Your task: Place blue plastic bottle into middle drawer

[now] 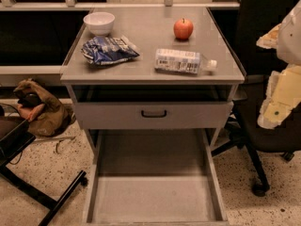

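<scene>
Grey metal tabletop (150, 55), four items on it.

- Blue plastic bottle (181, 61): lies on its side near the front edge, towards the front-right corner. White cap (210, 65) points at the right edge. Nothing touches it.
- Apple (183, 28): behind the bottle, towards the back edge, apart from it.
- White bowl (99, 22): back-left corner.
- Blue-and-white snack bag (108, 50): left side, well apart from the bottle.

Below the front edge: closed drawer front with a black handle (154, 113). Under that, the middle drawer (153, 192) is pulled fully out, floor bare.

Gripper (281, 95): pale shape at the right margin of the view, beyond the tabletop's right edge, over the black office chair (263, 140), higher than the front-right corner. It holds nothing. Open or closed: open.

Step in hand (judgement): approach and pick. The drawer is ready and the bottle is not yet grasped, so the task is at its start.

Next move calls for (judgement):
- Travel in over the right edge to above the bottle.
- Grip across the narrow width of the body, not along its length.
- A round bottle lying flat may roll towards the front edge if nudged; come down square.
- Lift clear of the front edge, carry forward and down past the handled front, release low over the drawer floor.
</scene>
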`<state>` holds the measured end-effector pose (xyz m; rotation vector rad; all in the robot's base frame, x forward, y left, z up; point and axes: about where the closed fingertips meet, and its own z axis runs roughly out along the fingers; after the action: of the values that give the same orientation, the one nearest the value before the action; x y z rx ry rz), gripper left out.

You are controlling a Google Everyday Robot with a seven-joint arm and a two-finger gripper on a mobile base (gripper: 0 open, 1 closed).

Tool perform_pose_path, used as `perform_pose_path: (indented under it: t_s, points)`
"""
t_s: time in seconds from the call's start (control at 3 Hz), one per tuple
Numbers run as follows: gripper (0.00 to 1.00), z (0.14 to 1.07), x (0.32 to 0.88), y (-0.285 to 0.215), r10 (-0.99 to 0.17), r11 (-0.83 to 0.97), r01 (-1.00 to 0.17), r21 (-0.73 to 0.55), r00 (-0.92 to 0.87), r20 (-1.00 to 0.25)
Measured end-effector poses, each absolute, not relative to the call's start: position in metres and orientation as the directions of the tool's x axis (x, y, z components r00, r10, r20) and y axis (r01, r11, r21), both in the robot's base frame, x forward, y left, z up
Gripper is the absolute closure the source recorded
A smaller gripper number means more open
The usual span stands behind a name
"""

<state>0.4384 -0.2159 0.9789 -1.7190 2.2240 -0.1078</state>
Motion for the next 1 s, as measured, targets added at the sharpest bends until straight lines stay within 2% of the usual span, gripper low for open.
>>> perform_pose_path:
  t_s: [0.33,1.0]
  points:
    - [0.00,0.979,0.439,-0.216,-0.953,0.270,-0.928,-0.256,-0.219,-0.210]
    - [0.00,0.941,0.513,-0.162,-0.967,0.118,-0.967,-0.227,-0.059,-0.248]
